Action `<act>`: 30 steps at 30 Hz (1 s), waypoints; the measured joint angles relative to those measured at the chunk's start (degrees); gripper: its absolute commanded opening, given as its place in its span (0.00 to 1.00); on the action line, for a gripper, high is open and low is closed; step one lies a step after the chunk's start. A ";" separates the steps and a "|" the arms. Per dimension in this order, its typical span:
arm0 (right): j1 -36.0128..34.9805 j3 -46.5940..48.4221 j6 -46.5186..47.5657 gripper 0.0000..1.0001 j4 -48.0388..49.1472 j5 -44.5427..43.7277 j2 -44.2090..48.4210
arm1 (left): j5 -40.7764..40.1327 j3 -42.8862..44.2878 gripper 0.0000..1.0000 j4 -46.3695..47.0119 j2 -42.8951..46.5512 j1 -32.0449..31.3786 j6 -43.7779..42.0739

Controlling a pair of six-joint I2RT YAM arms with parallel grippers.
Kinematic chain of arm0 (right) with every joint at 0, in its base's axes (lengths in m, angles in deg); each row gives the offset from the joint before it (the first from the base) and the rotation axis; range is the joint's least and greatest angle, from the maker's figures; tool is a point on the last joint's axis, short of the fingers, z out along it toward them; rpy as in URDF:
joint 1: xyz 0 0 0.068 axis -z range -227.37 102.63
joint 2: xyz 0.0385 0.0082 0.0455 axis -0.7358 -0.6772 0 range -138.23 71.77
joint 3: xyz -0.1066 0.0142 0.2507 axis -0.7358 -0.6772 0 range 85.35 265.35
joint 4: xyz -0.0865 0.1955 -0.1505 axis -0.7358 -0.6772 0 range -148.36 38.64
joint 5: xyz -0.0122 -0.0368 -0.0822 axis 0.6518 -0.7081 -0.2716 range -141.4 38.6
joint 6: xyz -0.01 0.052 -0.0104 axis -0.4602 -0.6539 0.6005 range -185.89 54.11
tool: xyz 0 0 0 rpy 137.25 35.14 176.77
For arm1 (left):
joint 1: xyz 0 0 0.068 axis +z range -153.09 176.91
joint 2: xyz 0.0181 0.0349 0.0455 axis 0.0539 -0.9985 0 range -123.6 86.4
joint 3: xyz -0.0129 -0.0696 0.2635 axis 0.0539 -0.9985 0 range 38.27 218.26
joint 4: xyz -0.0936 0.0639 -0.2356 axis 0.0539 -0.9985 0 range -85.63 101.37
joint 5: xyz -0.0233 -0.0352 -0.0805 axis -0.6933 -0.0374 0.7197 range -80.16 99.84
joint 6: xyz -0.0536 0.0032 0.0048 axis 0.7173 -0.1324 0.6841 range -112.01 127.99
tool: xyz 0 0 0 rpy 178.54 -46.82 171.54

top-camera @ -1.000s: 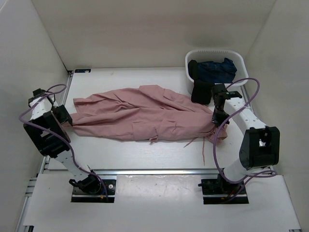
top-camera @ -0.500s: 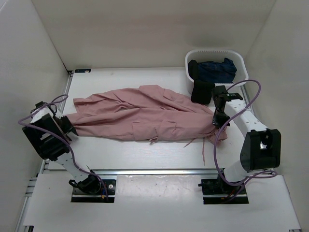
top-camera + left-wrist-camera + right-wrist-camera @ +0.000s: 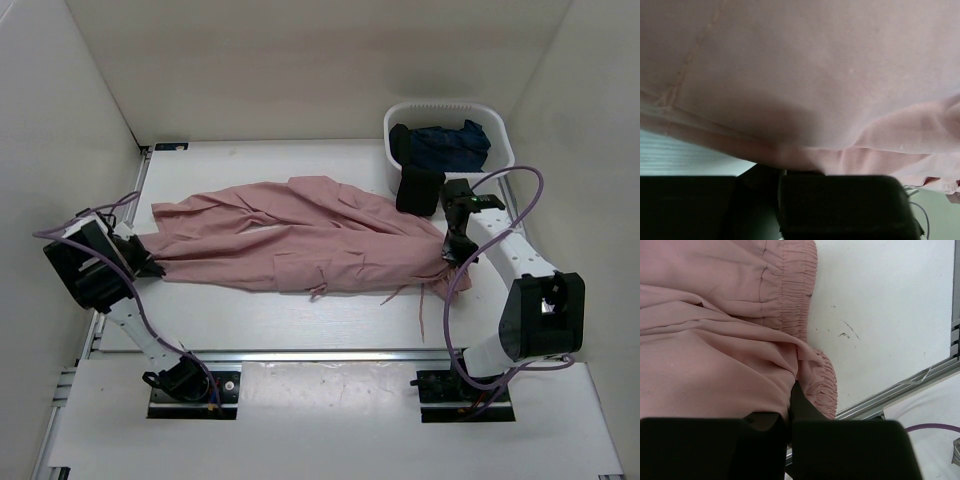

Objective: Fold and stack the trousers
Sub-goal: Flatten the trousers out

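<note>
The dusty-pink trousers [image 3: 300,240] lie stretched across the table, legs to the left and gathered waistband [image 3: 800,305] to the right. My left gripper [image 3: 150,262] is shut on the leg end at the left edge. In the left wrist view pink fabric [image 3: 800,75] fills the frame and runs into the closed jaws of the gripper [image 3: 782,170]. My right gripper [image 3: 452,262] is shut on the waistband end, and in the right wrist view cloth is pinched at the gripper [image 3: 792,400]. Thin drawstrings [image 3: 422,310] trail toward the front.
A white basket [image 3: 500,120] at the back right holds a dark blue garment [image 3: 450,145] and a black garment [image 3: 402,142]. White walls enclose the table on three sides. An aluminium rail [image 3: 320,355] runs along the front edge.
My left gripper has closed on the leg end, and it has moved lower and slightly right. The right arm has shifted only slightly, still gripping the waistband.
</note>
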 measured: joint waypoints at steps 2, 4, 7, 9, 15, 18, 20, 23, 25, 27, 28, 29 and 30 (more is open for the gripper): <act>0.00 0.00 0.00 0.00 -0.11 -0.22 0.00 | 0.42 1.73 0.14 -1.27 -1.11 -0.07 0.02; -0.02 0.52 0.13 0.00 -0.63 -0.48 -0.15 | 0.09 4.13 0.14 -2.32 -2.16 -0.11 -0.09; -0.11 5.75 0.66 0.00 -3.26 -0.72 -1.55 | -4.76 8.76 0.14 -5.16 -1.60 -1.09 0.00; -0.50 10.82 1.07 0.00 -4.09 -0.52 -2.38 | -9.53 10.58 0.14 -6.54 1.01 -2.47 0.26; -1.81 18.78 1.46 0.00 -5.14 1.25 0.46 | -24.90 8.70 0.14 -9.64 14.67 -5.38 0.74; -1.84 14.36 1.14 0.00 -5.64 3.63 4.17 | -32.79 3.52 0.14 -10.25 19.04 -6.34 0.79; -1.84 10.19 0.52 0.00 -5.97 4.70 6.05 | -38.60 -0.04 0.23 -10.99 19.37 -7.52 0.72; -0.85 5.55 0.00 0.00 -6.25 3.76 6.67 | -48.72 -4.42 0.60 -9.35 17.22 -9.38 -0.22; -0.09 3.87 -0.20 0.00 -6.19 3.06 6.64 | -52.94 -7.34 1.00 -8.26 15.78 -10.10 -0.74; 0.33 3.43 -0.52 0.00 -6.25 2.03 6.64 | -54.07 -9.31 1.00 -8.33 15.26 -10.71 -0.66; 0.35 3.41 -0.63 0.00 -6.25 1.44 6.67 | -53.55 -9.29 1.00 -8.74 15.41 -10.64 -0.72; 0.35 3.41 -0.81 0.00 -6.25 0.92 6.69 | -52.22 -8.41 1.00 -9.42 15.78 -10.49 -0.85; 0.35 3.41 -0.92 0.00 -6.29 0.42 6.71 | -50.71 -6.69 1.00 -10.12 16.15 -10.05 -0.87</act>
